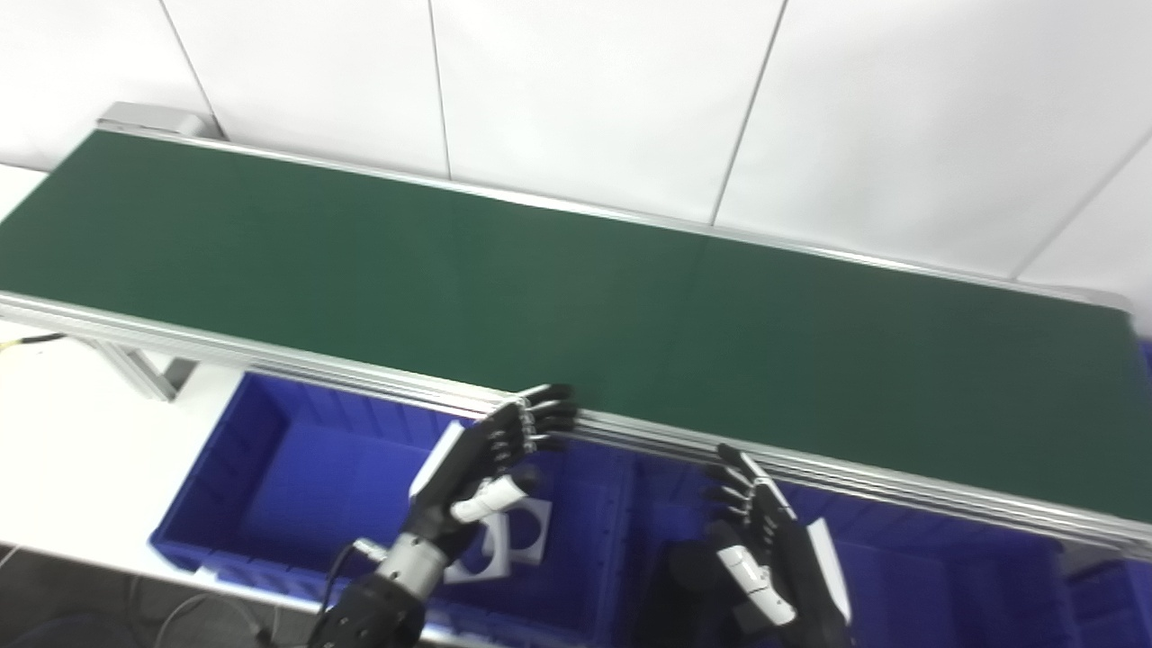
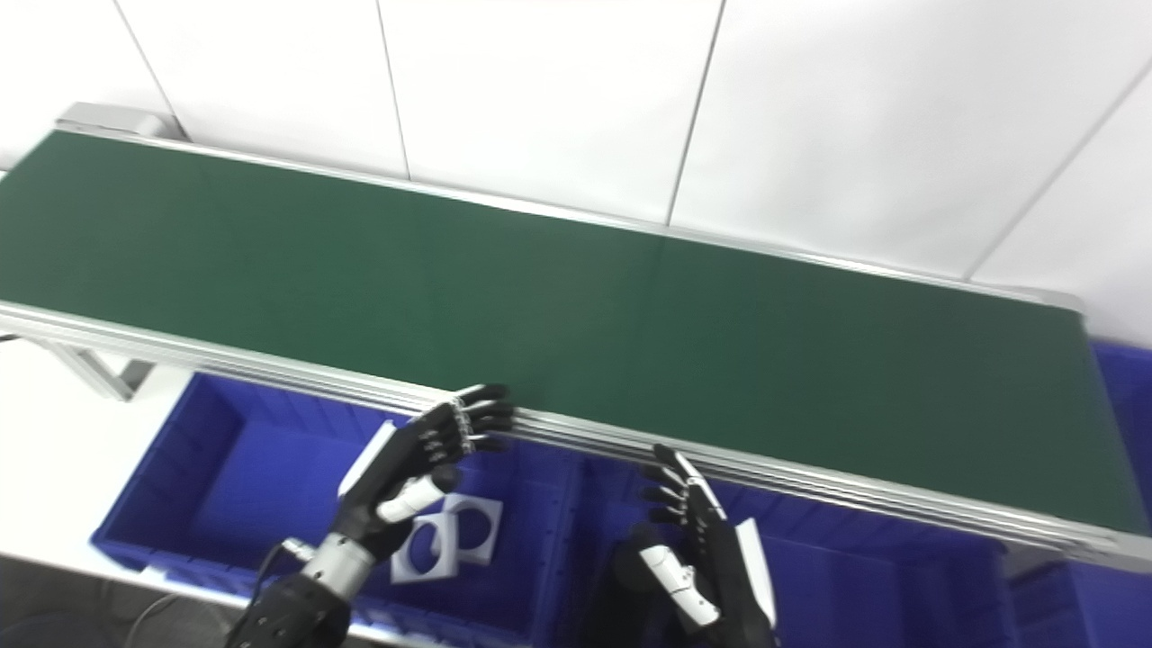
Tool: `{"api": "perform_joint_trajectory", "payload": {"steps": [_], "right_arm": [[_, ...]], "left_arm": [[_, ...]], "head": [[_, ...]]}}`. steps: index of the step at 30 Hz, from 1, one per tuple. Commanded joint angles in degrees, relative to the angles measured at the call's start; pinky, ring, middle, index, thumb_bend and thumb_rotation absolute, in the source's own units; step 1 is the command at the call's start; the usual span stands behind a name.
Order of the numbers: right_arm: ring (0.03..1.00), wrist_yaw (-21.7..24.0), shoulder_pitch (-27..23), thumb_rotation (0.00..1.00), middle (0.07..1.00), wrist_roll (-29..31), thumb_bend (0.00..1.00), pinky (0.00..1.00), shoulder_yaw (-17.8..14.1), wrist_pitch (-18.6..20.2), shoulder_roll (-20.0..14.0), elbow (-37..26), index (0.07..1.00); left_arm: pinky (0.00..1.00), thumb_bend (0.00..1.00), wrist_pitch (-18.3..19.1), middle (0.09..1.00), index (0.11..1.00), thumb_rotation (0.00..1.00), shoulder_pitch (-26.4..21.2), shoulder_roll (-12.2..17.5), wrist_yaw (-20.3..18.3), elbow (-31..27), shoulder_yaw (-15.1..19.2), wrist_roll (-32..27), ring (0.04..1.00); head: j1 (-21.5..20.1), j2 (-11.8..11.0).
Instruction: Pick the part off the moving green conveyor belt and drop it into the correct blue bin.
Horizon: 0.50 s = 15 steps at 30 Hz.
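The left hand (image 1: 490, 454), fingers spread and empty, hovers over the left blue bin (image 1: 270, 468) at the near belt rail. The right hand (image 1: 765, 540) waits likewise. No part shows on the green conveyor belt (image 1: 576, 297); neither hand is nearer.

Left hand (image 1: 481, 463): black segmented fingers, white thumb section, white plate on the back, silver cylindrical wrist, black forearm with thin dark cable. Right hand (image 1: 774, 549): matching black fingers, white thumb section and plate.
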Motion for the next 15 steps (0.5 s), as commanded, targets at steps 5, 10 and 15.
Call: {"api": "perform_joint_trajectory", "payload": {"steps": [5,10,15], "right_arm": [[0.774,-1.2,-1.2,0.76,0.825,-0.1,0.62,0.70,-0.1,-4.3,1.4,1.1,0.886],[0.778,-1.6,-1.7,0.75,0.826,-0.8,0.63,0.71,0.0,-4.1,2.2,2.1,0.886],[0.777,-2.4,-2.7,0.73,0.824,-2.1,0.63,0.71,0.6,-4.2,3.5,3.9,0.880]], "left_arm": [[0.70,0.89,-3.6,0.781,0.823,0.63,-1.9,1.1,-0.6,2.0,0.7,-1.4,0.759],[0.72,0.90,-4.4,0.779,0.822,0.62,-2.6,1.9,-1.2,3.8,1.4,-2.7,0.760],[0.75,0.88,-4.9,0.783,0.823,0.61,-3.0,3.0,-2.3,5.4,2.5,-4.7,0.769]], "head": [[-4.0,-0.9],[-7.0,-1.4],[-13.6,-3.0]]}}
